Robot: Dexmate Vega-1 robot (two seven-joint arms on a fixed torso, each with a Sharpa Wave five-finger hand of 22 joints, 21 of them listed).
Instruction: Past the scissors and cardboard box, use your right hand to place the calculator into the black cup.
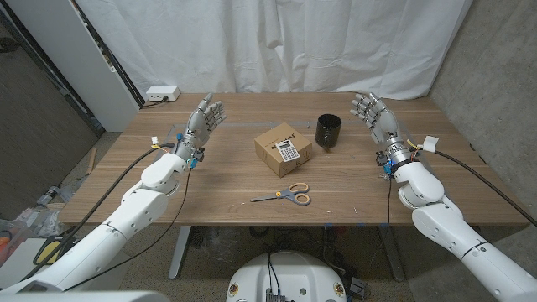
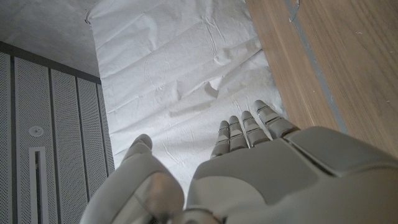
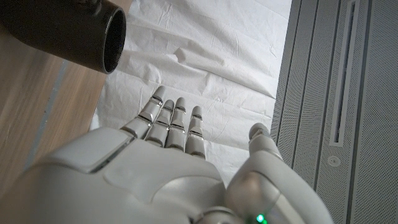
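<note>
Atop the cardboard box [image 1: 284, 148], calculator [image 1: 288, 152], well apart from empty, spread right robot hand [image 1: 372, 112].

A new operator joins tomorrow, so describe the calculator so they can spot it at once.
Start at the wooden table and find the small brown cardboard box near its middle, left of the black cup. The small grey calculator lies on top of that box, at its near side. Unlike the orange-handled scissors, which lie flat on the table closer to the robot, it is rectangular with rows of dark keys.
</note>
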